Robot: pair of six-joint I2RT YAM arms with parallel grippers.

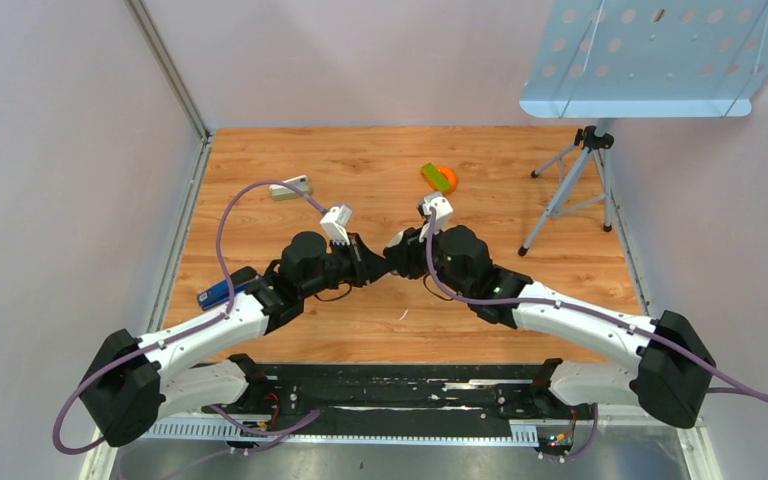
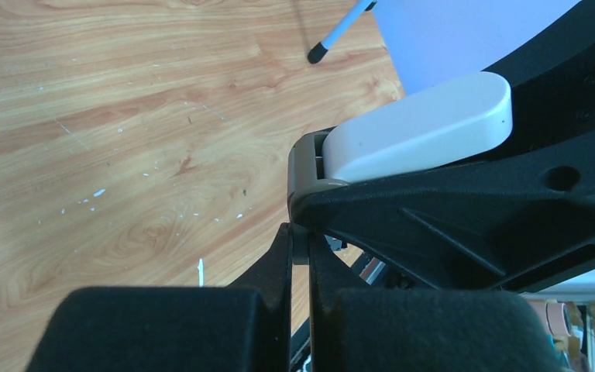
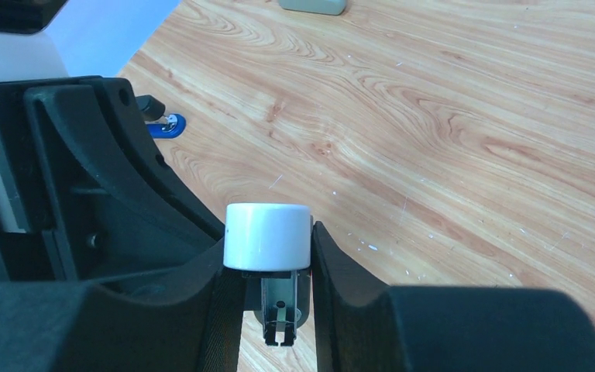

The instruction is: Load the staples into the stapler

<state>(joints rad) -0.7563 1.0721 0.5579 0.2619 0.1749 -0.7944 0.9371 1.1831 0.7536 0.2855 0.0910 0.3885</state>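
Right fingers [image 3: 329, 260] press both sides of the white stapler [image 3: 268, 226], holding it off the wooden table [image 3: 465, 132]; its grey channel faces the right wrist camera. The left gripper [image 2: 300, 242] is pinched closed, tips against the stapler's grey end. The staples cannot be made out. A second stapler [image 1: 290, 188] lies well apart.
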